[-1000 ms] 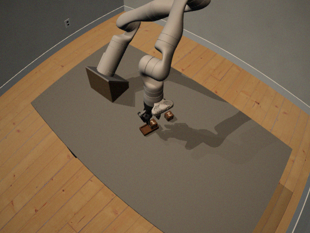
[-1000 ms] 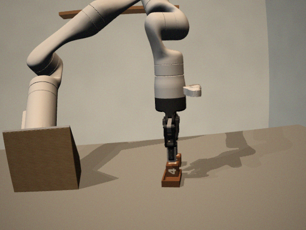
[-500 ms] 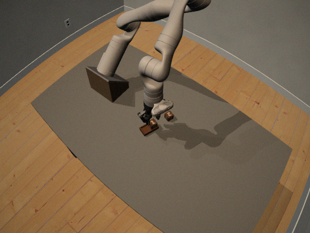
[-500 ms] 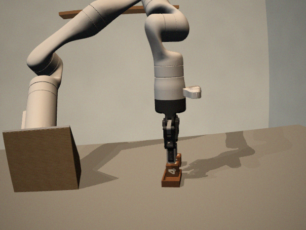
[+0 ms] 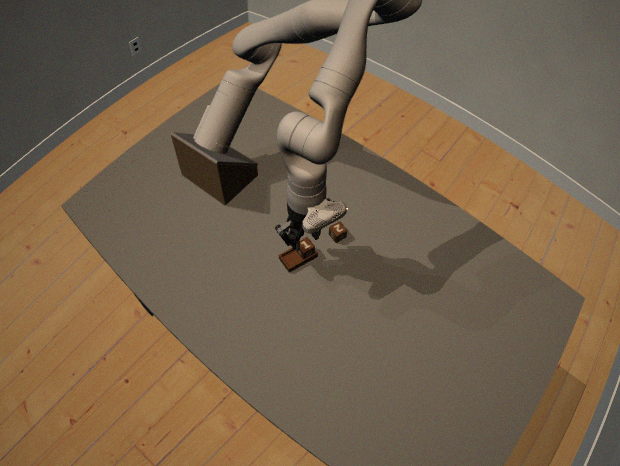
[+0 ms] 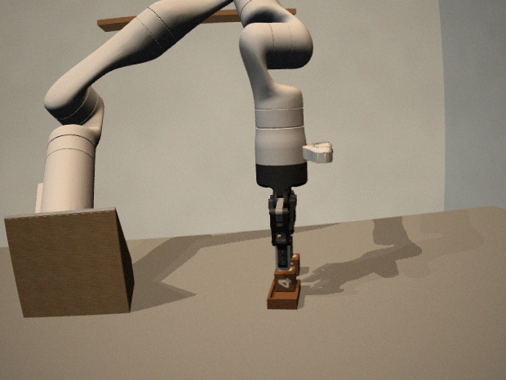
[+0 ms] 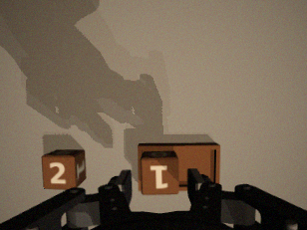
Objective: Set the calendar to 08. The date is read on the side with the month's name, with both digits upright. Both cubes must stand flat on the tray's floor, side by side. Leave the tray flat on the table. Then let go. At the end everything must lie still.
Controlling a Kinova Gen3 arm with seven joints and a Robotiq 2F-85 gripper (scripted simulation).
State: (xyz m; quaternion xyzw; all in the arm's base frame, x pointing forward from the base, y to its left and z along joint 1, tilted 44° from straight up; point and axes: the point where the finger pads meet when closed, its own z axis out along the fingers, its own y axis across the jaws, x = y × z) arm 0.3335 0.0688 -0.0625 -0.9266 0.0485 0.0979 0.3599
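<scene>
A small brown tray [image 5: 296, 259] lies flat on the grey mat. One cube [image 5: 306, 245] stands in its end toward the second cube, with 1 on top and 4 on the side seen in the exterior view [image 6: 285, 282]. The other cube [image 5: 338, 230] stands on the mat beside the tray, with 2 on top. My gripper [image 6: 282, 261] points straight down, its fingers half open on either side of the cube in the tray. In the wrist view the fingers stand apart from that cube [image 7: 159, 173], with a gap on each side. The second cube [image 7: 62, 169] lies to the left.
The arm's brown pedestal [image 5: 213, 170] stands at the back left of the mat. The tray's other half [image 7: 199, 160] holds nothing. A wooden shelf [image 6: 122, 22] hangs high on the wall.
</scene>
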